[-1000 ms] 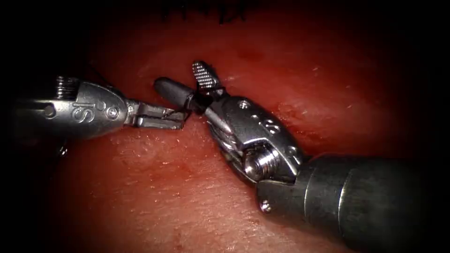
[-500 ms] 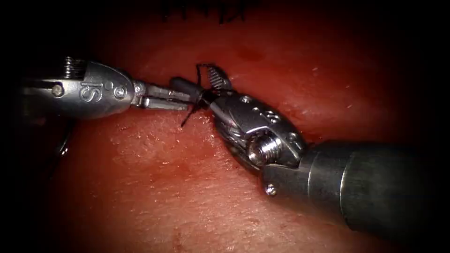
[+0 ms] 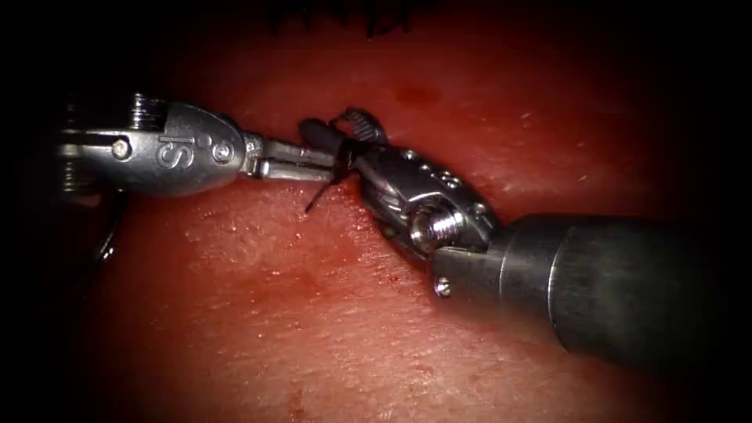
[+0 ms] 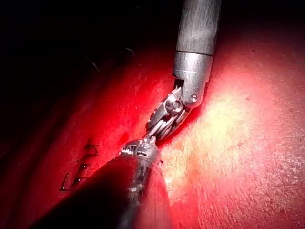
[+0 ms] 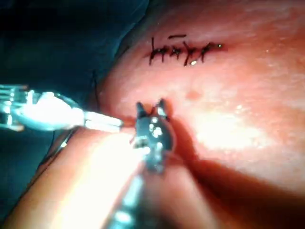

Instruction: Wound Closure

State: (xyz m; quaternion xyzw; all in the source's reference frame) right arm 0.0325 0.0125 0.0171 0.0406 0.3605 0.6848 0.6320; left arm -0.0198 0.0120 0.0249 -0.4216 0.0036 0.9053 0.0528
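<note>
In the endoscope view my left tool [image 3: 329,163] comes in from the left, its jaws shut on the dark thread [image 3: 343,159] right at my right tool's jaws. The thread is looped around the base of those jaws, and a short free end [image 3: 315,200] sticks down over the tissue [image 3: 313,313]. My right tool [image 3: 334,125] comes in from the right with its jaws a little open, one dark and one ribbed, and nothing between them. The right wrist view shows the same two tools meeting: right [image 5: 150,108] and left [image 5: 102,123]. A curved needle is visible at the left, below my left tool.
A row of dark stitches [image 3: 345,22] closes the cut at the far edge of the tissue, also clear in the right wrist view as stitches [image 5: 183,50]. The right tool's thick shaft [image 3: 627,290] crosses the lower right. More thread [image 3: 106,247] hangs at the left edge.
My left tool has moved right and upward with the thread, up to the right tool's jaws. The thread now lies looped around those jaws, which have turned and narrowed.
</note>
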